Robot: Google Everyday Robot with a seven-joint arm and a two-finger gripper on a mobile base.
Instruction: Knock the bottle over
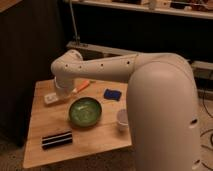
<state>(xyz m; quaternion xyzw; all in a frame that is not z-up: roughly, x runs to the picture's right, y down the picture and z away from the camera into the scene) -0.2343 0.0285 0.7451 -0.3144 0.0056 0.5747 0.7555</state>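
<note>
The bottle (50, 98) is a small whitish shape low on the wooden table (40, 125), near its far left edge. It appears to lie on its side. My arm reaches in from the right across the table, and its wrist bends down just right of the bottle. The gripper (60, 93) is at the end of that wrist, close beside the bottle and plainly visible. A green bowl (85, 111) sits right of and in front of the gripper.
A white paper cup (122, 119) stands right of the bowl. A blue item (112, 94) and an orange item (82, 86) lie at the back. A black striped object (56, 139) lies at the front left. A dark cabinet (25, 45) borders the left.
</note>
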